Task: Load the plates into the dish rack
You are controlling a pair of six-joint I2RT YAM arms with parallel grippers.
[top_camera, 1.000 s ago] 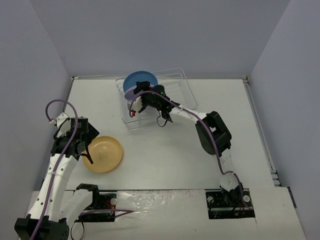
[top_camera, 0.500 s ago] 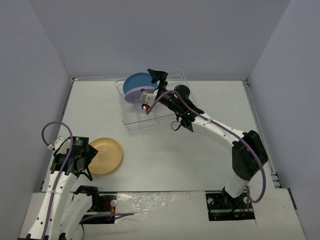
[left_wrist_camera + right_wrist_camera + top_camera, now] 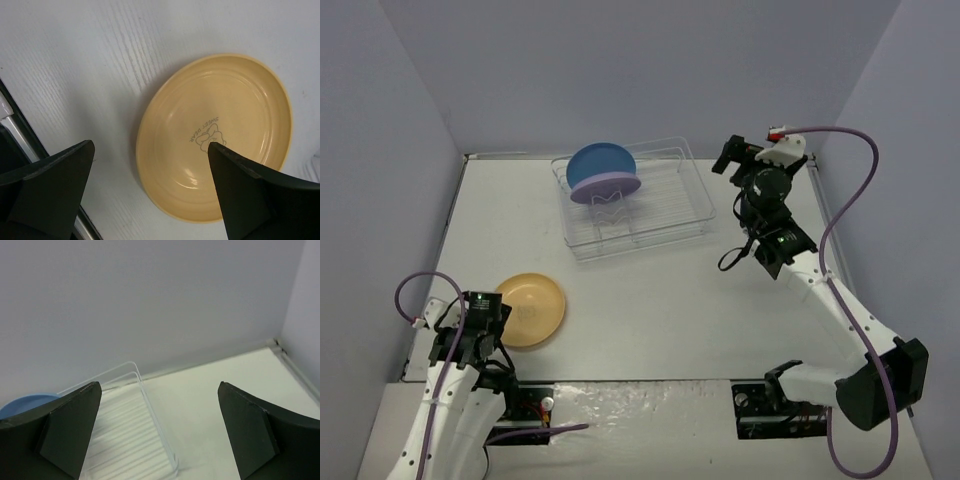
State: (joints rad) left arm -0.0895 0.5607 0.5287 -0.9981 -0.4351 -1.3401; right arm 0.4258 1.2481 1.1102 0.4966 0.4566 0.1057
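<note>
White tabletop, matt, with a fine grain. Two items rest directly on it. A yellow-orange plate lies flat and right way up at the near left. A clear wire dish rack stands at the far centre, close to the back wall and slightly askew. The two items are well apart.

There are three plates and one rack. Two plates are in the rack: the blue plate and the purple plate. One, the yellow plate, lies on the table, well apart from the rack.
</note>
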